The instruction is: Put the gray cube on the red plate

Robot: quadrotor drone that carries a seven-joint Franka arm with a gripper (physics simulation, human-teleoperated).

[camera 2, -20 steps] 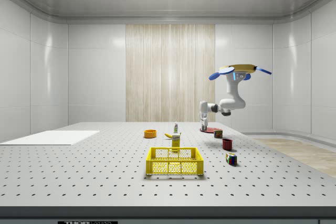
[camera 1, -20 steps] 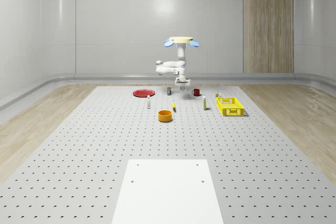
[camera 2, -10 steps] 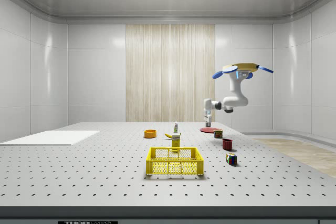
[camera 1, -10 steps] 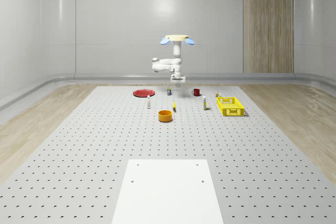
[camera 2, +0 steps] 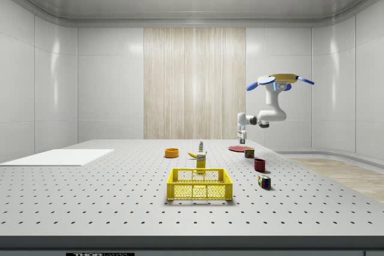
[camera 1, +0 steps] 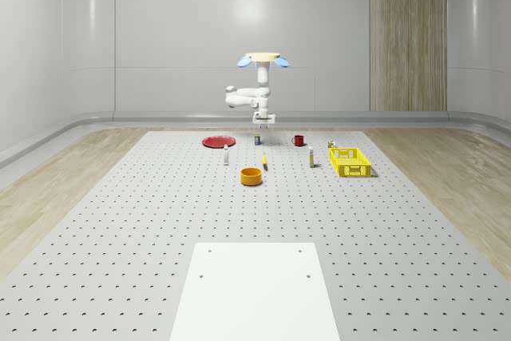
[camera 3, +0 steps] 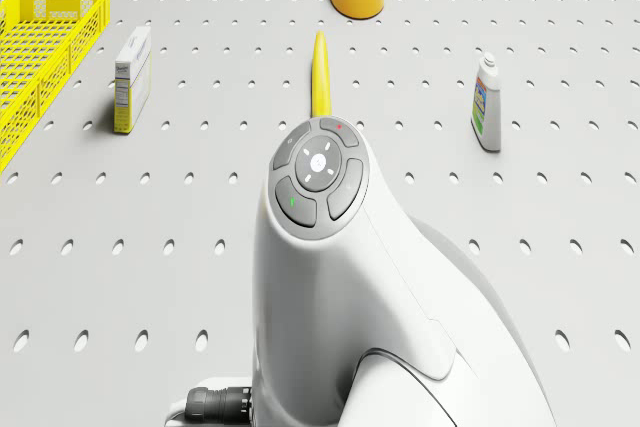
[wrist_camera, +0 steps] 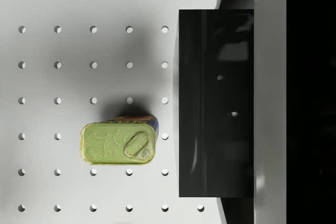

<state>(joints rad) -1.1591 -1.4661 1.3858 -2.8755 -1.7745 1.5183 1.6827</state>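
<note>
Drone [camera 1: 262, 58] hovers over the table's far end; gripper [camera 1: 264, 122] hangs above the can [wrist_camera: 118, 143], seemingly clamped on the cube [wrist_camera: 215, 103], the dark block close before the wrist; plate [camera 1: 217, 141] lies toward the whole-scene view's left, apart.
</note>
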